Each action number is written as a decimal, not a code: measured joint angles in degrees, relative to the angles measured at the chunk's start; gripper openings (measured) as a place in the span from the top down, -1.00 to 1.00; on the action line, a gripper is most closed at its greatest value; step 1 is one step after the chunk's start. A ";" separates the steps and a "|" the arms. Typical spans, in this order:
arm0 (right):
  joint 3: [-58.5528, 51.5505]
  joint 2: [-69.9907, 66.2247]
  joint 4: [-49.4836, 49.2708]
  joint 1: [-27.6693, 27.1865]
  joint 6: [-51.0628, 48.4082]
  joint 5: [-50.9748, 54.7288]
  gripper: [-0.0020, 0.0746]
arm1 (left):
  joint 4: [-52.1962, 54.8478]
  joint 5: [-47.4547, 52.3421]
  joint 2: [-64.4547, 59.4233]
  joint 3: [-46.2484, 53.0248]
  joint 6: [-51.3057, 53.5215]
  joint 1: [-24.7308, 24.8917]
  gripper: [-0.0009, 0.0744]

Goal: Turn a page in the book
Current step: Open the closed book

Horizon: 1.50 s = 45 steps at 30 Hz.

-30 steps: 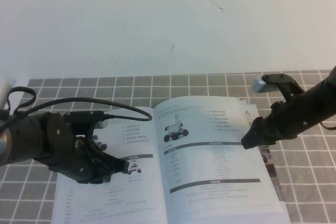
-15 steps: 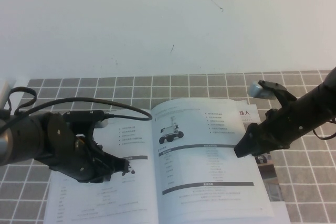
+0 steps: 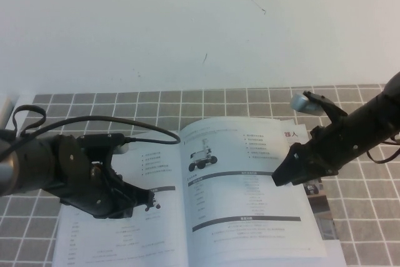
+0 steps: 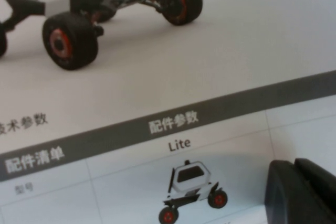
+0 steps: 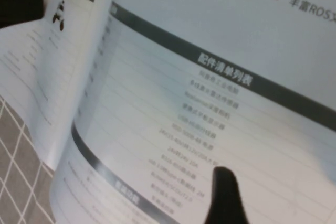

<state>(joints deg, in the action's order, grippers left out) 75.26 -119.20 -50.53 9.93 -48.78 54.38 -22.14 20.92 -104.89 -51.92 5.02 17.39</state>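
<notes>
The book [image 3: 119, 242] lies open on the tiled mat. My left gripper [image 3: 152, 203] is shut and presses on the left-hand sheet, next to a small white rover car photo [image 4: 191, 192]; its fingers [image 4: 302, 195] show together in the left wrist view. My right gripper [image 3: 282, 176] is at the right edge of the page [image 3: 250, 217], which shows a dark wheeled rover [image 3: 203, 156]. The page is lifted and bowed. One finger [image 5: 224, 198] lies on top of the page [image 5: 210, 103]; the other is hidden beneath it.
A brochure with colour photos [image 3: 322, 204] sticks out from under the book at the right. The grey tiled mat [image 3: 362, 223] covers the table up to a white wall [image 3: 187, 29]. The left arm's black cable [image 3: 144, 130] loops above the book.
My right gripper has moved left with the page's edge, so the page bows up and print on the sheet beneath shows at the top right. The left gripper has stayed on the left-hand sheet.
</notes>
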 joint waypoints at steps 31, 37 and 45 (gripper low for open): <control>3.06 -3.80 -6.29 -0.33 -1.16 0.89 -0.22 | -1.29 -1.38 -0.30 0.00 0.46 0.66 0.99; 6.12 -3.80 -7.13 -0.22 -2.22 4.67 -0.22 | -1.29 -1.47 -0.39 0.00 0.58 0.66 0.99; 15.98 -3.80 1.57 -0.22 4.65 10.84 -0.22 | -1.55 -1.60 -0.39 0.00 0.90 0.69 0.99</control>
<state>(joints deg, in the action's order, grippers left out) 91.24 -122.99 -48.95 9.71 -44.13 65.22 -23.69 19.32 -105.28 -51.92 5.92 18.08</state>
